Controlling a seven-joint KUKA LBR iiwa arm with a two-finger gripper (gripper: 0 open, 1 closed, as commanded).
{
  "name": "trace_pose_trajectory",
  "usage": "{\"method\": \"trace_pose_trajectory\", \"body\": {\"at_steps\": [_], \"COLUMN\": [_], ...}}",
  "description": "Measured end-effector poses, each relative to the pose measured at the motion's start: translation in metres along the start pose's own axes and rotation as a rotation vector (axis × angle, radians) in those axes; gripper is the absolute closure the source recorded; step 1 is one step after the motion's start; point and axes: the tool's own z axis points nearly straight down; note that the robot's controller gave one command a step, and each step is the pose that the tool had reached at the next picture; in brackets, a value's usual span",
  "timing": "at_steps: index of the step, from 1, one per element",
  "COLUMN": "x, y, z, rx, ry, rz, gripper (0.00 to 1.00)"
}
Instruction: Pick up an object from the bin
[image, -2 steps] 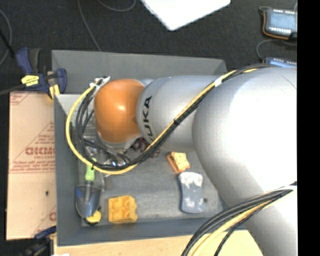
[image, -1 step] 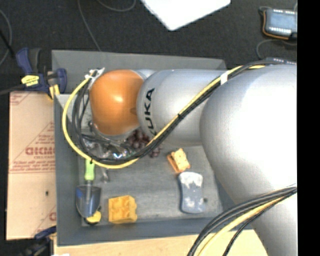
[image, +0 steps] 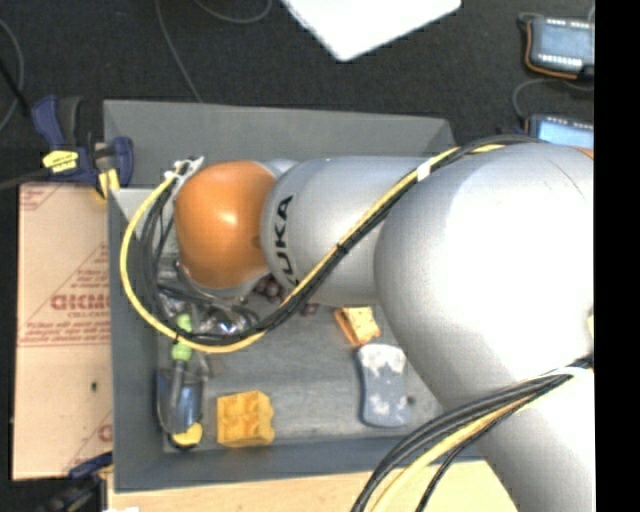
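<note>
Reach stage, I judge — my pincer (image: 212, 318) hangs low at the bin's (image: 300, 130) left, spread or pressed I cannot tell; next needs a thing squarely under it.

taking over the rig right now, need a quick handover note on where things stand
Hand: low in the left half of the bin, under the orange cover; its grip is hidden.
Things: dark blue tool just below the hand, yellow studded block beside it, small orange piece and grey-blue flat piece further right.
Done: no pick confirmed.
Left: grasp one thing and lift it.
</note>
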Motion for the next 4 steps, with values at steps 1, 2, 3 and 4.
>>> {"method": "trace_pose_trajectory", "body": {"at_steps": [1,2,3,4], "x": [0.0,0.0,0.0004,0.0002], "y": [0.0007,0.0008,0.0008,0.0007], "z": [0.0106,0.0102,0.0069,0.001], "rx": [0.004,0.004,0.004,0.003], "ry": [-0.004,-0.005,-0.006,-0.007], "rz": [-0.105,-0.121,-0.126,-0.121], "gripper": [1.0,1.0,1.0,1.0]}}
